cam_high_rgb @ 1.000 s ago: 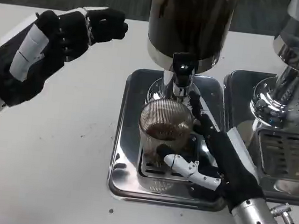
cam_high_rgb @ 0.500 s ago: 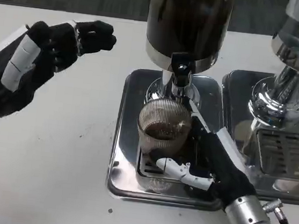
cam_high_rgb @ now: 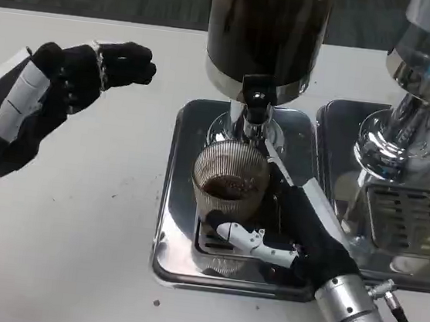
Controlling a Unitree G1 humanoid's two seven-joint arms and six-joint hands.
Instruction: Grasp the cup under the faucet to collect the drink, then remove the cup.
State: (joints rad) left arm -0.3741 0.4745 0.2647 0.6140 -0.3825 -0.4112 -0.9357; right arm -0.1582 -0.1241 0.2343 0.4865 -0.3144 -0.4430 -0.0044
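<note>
A ribbed clear glass cup (cam_high_rgb: 229, 182) with dark drink in its bottom stands on the steel drip tray (cam_high_rgb: 181, 196), directly under the black faucet (cam_high_rgb: 256, 100) of the dark drink dispenser (cam_high_rgb: 267, 27). My right hand (cam_high_rgb: 300, 233) wraps around the cup from the right, thumb across its near side and fingers behind it. My left hand (cam_high_rgb: 47, 99) hovers above the table at the left, well away from the dispenser, fingers mostly extended and holding nothing.
A second dispenser (cam_high_rgb: 421, 91) with its own steel tray (cam_high_rgb: 402, 221) stands close on the right, next to my right forearm. Bare white table (cam_high_rgb: 75, 230) stretches left and in front of the tray.
My left hand has drawn back to the left, away from the dispenser. My right hand has stayed around the cup, its thumb reaching further across the cup's front. The view shifted slightly.
</note>
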